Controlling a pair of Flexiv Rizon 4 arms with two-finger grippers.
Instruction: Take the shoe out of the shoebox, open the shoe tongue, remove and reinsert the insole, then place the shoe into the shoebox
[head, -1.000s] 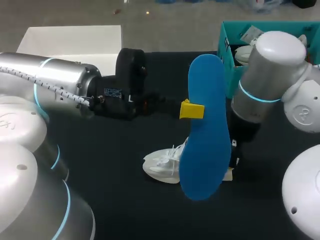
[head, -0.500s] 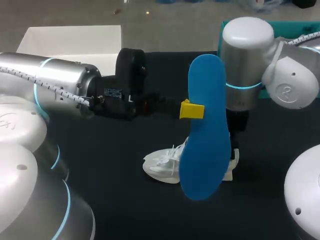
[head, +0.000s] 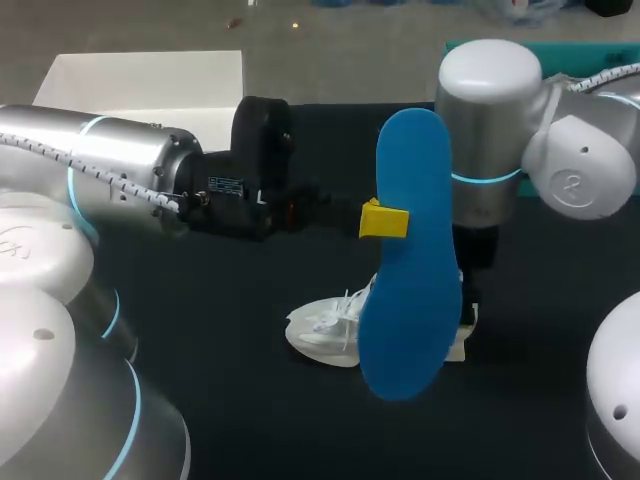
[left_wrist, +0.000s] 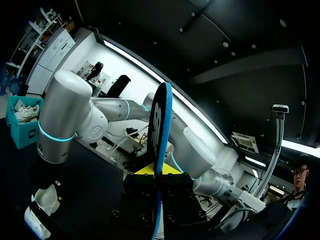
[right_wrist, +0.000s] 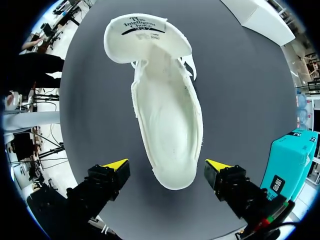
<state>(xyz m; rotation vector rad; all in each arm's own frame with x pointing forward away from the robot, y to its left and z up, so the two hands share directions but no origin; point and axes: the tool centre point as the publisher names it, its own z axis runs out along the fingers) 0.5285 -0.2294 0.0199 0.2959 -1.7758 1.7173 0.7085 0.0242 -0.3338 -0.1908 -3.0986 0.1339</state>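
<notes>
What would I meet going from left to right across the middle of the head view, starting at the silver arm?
Silver left arm → left gripper with its yellow tip → upright blue foam insole, held in that gripper → silver and white right arm.

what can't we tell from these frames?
Right wrist view: the teal cardboard shoebox is cut off by the rim, its inside unseen.
Head view: the right arm covers nearly all of the shoebox.
Head view: the blue foam insole hides most of the white shoe and the right gripper.
</notes>
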